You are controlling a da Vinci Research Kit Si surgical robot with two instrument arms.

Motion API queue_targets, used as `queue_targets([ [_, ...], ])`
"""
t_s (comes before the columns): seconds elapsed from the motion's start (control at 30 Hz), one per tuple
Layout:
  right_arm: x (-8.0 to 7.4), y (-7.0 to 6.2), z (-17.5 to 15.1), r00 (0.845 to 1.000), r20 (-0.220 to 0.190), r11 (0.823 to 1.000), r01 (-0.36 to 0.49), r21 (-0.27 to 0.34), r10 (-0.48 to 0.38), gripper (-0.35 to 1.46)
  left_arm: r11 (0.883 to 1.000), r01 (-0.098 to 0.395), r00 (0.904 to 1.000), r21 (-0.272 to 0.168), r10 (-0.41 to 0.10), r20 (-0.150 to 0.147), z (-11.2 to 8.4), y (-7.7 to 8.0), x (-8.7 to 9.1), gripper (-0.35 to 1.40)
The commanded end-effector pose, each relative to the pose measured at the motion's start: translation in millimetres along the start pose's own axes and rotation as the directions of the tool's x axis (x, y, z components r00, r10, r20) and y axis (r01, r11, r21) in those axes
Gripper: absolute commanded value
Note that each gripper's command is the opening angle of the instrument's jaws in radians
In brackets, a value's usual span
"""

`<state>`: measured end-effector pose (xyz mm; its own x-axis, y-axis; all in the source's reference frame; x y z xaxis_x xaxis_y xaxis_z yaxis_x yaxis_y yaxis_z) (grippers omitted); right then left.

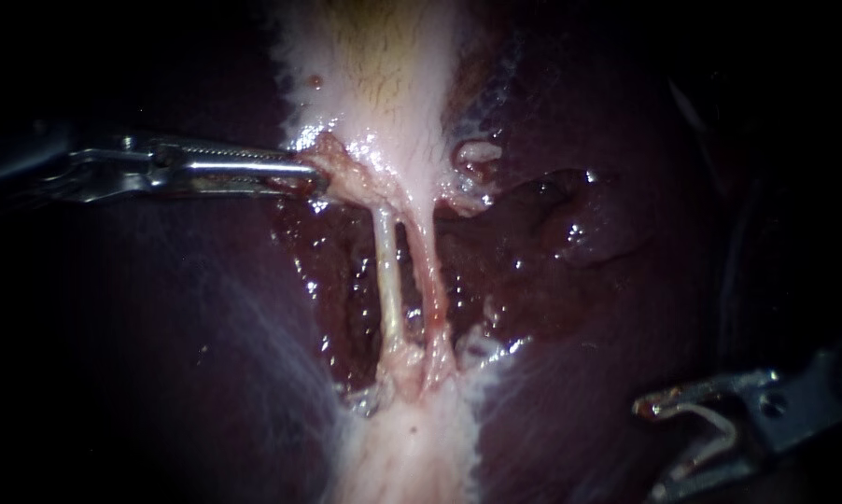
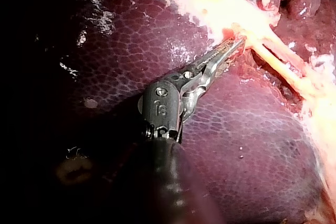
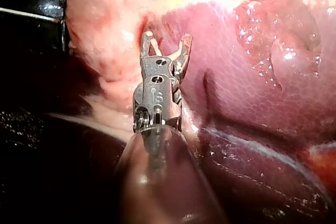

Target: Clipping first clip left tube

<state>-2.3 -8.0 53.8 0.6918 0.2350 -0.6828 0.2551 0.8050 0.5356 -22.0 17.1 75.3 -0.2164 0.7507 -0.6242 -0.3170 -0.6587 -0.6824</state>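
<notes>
left tube (image 1: pixel 389 280) runs bare, close beside the right tube (image 1: pixel 432 280), just past the tip of the left instrument (image 1: pixel 311 177), whose tool is clamped tight on the gallbladder (image 1: pixel 374 75) edge. right instrument (image 1: pixel 657 448) sits well short, tool wide open, pale clip (image 3: pixel 167 56) maybe loaded. risk imo: catching both tubes, they're so close. right shaft's mostly lost in the dark
</notes>
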Motion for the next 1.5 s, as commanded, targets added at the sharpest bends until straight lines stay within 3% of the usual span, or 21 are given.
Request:
queue_targets([
  [0.03, 0.0, 0.0, 0.0, 1.0, 0.0, 1.0, 0.0, 0.0, 0.0, 0.5, 1.0, 0.001, 1.0, 0.0, -0.001, 0.003, -0.2, 0.1, 0.2, -0.35],
  [0.2, 0.0, 0.0, 0.0, 1.0, 0.0, 1.0, 0.0, 0.0, 0.0, 0.5, 1.0, 0.015, 0.9999, -0.011, -0.015, 0.003, -2.3, 0.8, 1.5, -0.35],
  [0.57, -0.1, 0.1, 0.0, 1.0, 0.0, 1.0, 0.0, 0.0, 0.0, 0.5, 0.998, 0.052, 0.9966, -0.019, -0.053, -0.064, -8.4, 2.9, 6.7, -0.35],
  [0.9, 0.0, 0.2, 0.0, 1.0, -0.003, 1.0, 0.0, 0.0, 0.0, 0.5, 0.999, 0.049, 0.9955, -0.012, -0.05, -0.08, -9.3, 4.0, 7.3, -0.35],
  [1.0, 0.4, 0.4, 0.1, 1.0, -0.021, 1.0, 0.0, -0.001, 0.0, 0.47, 0.999, 0.05, 0.9955, -0.01, -0.05, -0.081, -9.4, 4.1, 7.3, -0.35],
  [1.17, 2.4, 1.7, 1.3, 0.997, -0.076, 1.0, -0.008, -0.015, 0.006, 0.46, 0.999, 0.05, 0.9954, -0.006, -0.05, -0.082, -9.1, 4.5, 7.2, -0.35],
  [1.27, 4.0, 2.8, 3.0, 0.996, -0.093, 0.998, -0.019, -0.058, 0.013, 0.48, 0.999, 0.05, 0.9954, -0.006, -0.05, -0.082, -9.0, 4.8, 7.3, -0.35],
  [1.5, 7.1, 6.2, 6.7, 0.995, -0.096, 0.99, -0.049, -0.13, 0.037, 0.5, 0.999, 0.05, 0.9954, -0.009, -0.051, -0.081, -8.8, 5.0, 7.4, -0.35],
])
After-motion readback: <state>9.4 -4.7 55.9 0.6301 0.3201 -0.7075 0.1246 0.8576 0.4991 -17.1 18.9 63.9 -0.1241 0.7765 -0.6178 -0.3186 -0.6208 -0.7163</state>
